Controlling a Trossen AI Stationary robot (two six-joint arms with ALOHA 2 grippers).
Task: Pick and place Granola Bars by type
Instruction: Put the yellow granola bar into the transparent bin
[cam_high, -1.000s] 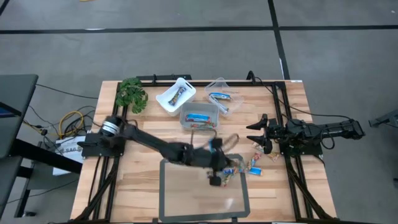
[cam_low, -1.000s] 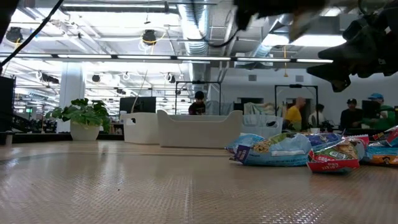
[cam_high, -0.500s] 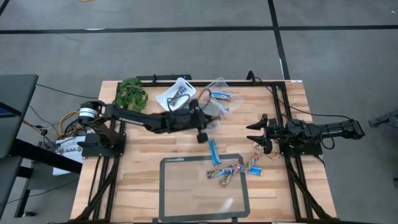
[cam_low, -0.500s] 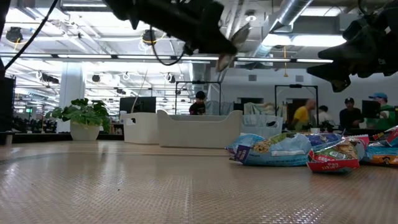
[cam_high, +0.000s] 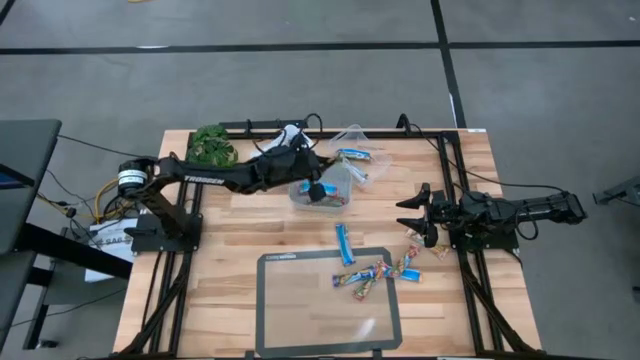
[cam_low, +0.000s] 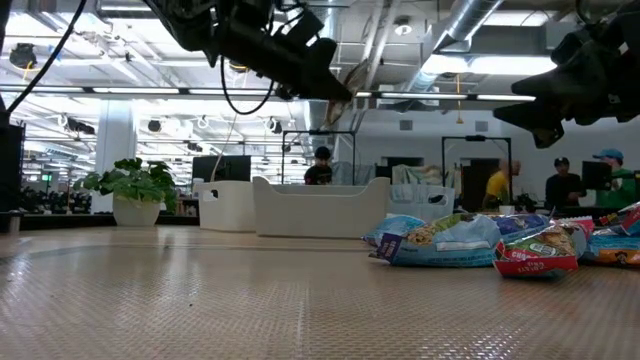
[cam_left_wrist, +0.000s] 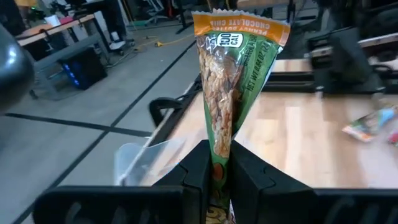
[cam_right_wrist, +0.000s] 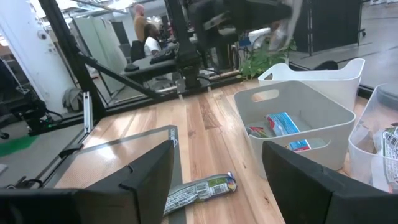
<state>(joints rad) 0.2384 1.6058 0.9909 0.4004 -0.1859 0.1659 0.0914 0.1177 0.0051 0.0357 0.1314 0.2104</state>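
1 bar (cam_left_wrist: 222, 106) is riding pinched in the left gripper (cam_left_wrist: 214, 180), now swinging to the 12 o'clock tubs (cam_high: 322, 186); right gripper (cam_high: 412, 217) is idling wide at 3 o'clock.

An open-plan robotics lab or workshop: exposed ceiling ducts (cam_low: 330, 40) and strip lights run overhead, people (cam_low: 495, 185) stand among metal frames beyond the wooden table (cam_high: 230, 235), and computer towers (cam_left_wrist: 87, 65) sit on the concrete floor.
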